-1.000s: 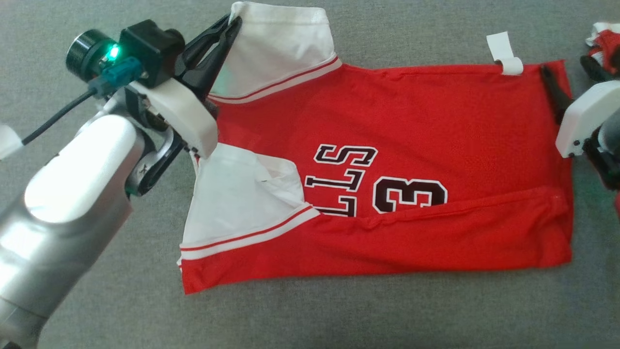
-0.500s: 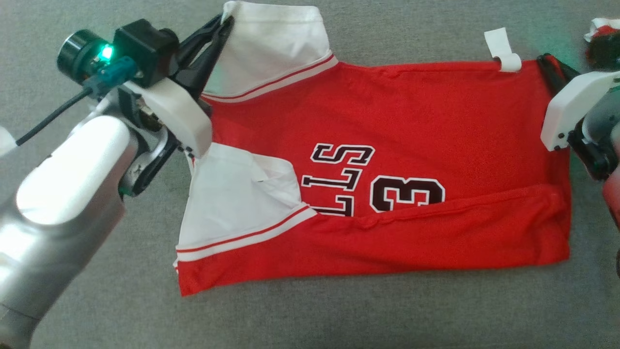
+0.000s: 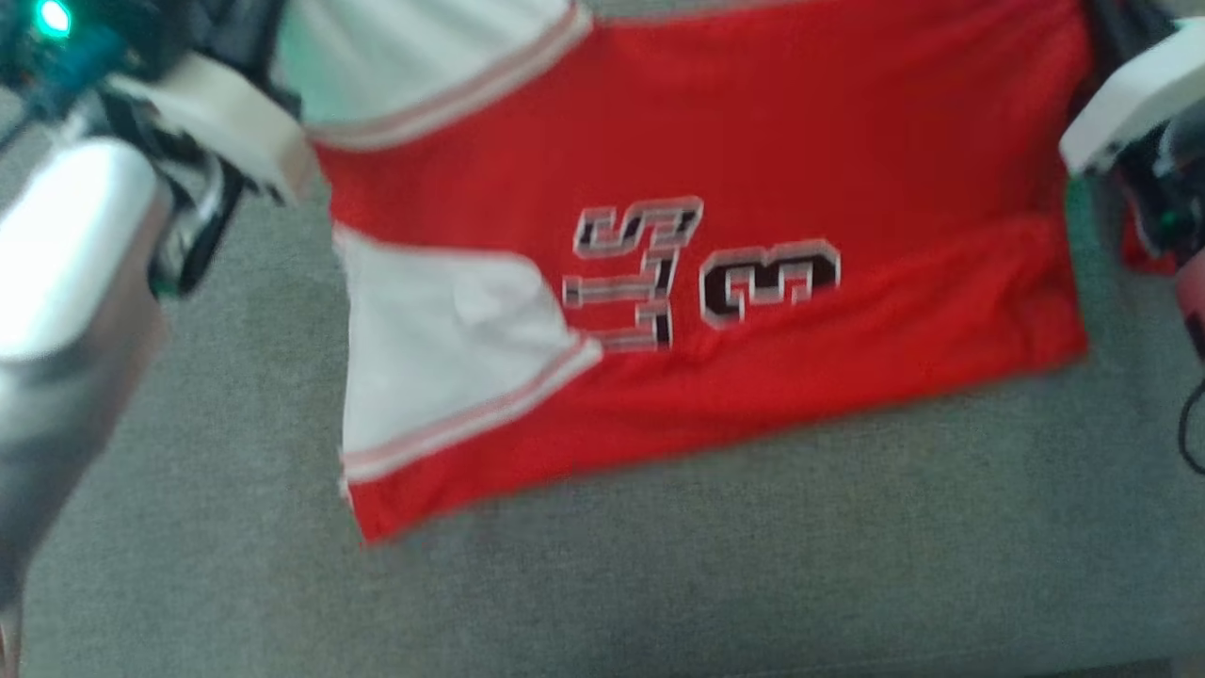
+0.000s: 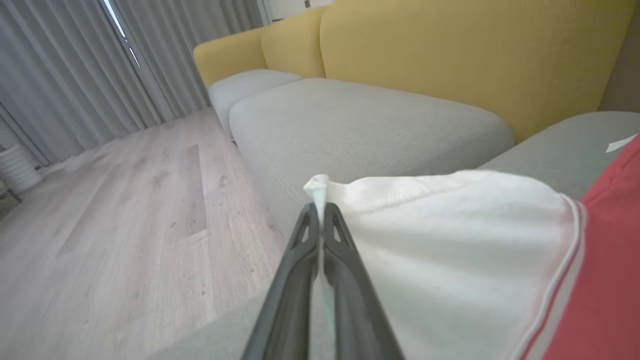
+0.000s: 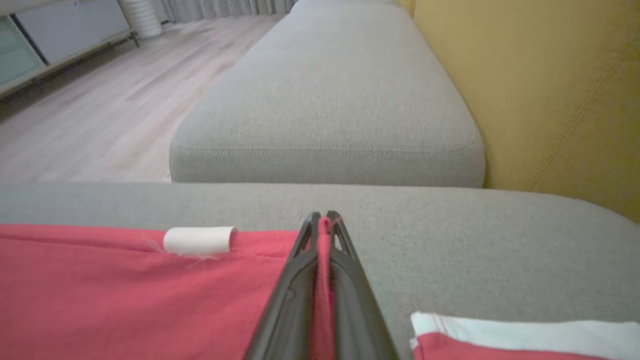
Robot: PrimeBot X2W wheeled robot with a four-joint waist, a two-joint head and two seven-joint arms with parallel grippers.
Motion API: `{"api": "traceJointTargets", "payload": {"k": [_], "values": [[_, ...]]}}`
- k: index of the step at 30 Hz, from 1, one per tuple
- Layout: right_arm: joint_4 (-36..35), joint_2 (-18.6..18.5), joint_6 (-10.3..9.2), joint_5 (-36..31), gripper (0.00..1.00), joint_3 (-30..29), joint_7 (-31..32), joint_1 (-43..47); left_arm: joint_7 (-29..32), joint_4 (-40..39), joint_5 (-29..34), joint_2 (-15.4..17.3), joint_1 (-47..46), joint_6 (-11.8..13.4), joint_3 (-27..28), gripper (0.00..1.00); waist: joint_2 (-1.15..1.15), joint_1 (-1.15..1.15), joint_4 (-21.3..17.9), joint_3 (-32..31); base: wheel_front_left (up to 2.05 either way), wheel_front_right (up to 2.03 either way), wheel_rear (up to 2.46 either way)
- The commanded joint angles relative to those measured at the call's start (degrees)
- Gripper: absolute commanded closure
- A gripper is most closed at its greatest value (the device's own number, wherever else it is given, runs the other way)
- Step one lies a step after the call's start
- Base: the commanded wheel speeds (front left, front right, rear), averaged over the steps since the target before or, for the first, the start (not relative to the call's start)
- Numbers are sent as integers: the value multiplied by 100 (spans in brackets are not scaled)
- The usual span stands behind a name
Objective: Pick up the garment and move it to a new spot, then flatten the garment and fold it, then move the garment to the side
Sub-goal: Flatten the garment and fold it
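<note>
On the sofa (image 3: 659, 584) the garment (image 3: 800, 141) has skewed, both end effectors (image 4: 319, 209) (image 5: 322, 218) clamping it

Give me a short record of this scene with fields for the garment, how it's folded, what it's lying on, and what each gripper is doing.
garment: red jersey with white sleeves and a black number print, lying spread out
fold: near long edge folded over, covering part of the print
surface: grey sofa cushion
left gripper: shut on a white sleeve's edge
right gripper: shut on the red edge, beside a white tag
background: yellow backrest
</note>
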Motion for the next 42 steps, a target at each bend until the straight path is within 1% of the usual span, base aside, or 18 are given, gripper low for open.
{"api": "traceJointTargets", "payload": {"k": [1,6,10,15,19,23,27,36,42], "values": [[-122,21,11,79,100,-55,-125,-173,-120,10,74,190,-445,34,319,100,0,0,-18,25,0,0,0],[24,143,11,164,100,-130,-470,-516,-512,514,213,-19,-857,4,353,100,0,0,-35,68,0,0,0],[157,215,11,207,100,0,-520,-617,-752,852,243,-154,-1003,-97,327,100,0,0,-24,42,0,0,0],[240,104,11,295,100,220,-582,-517,-894,1029,201,-229,-859,-287,213,100,0,0,42,-97,0,0,0],[218,-52,11,409,100,460,-514,-317,-853,924,48,-192,-550,-439,145,100,0,0,120,-277,0,0,0],[87,-213,11,635,100,768,-221,-30,-585,625,-265,-77,-139,-557,125,100,0,0,189,-463,0,0,0],[-42,-413,11,869,100,1010,39,231,-158,155,-590,113,289,-623,74,100,0,0,252,-629,0,0,0],[-260,-836,11,1238,100,1629,597,717,910,-1063,-1256,727,1231,-665,-151,100,0,0,336,-914,0,0,0],[-469,-1123,11,1534,100,2012,1079,876,1624,-1699,-1647,1130,1686,-697,-370,100,0,0,318,-1012,0,0,0]]}}
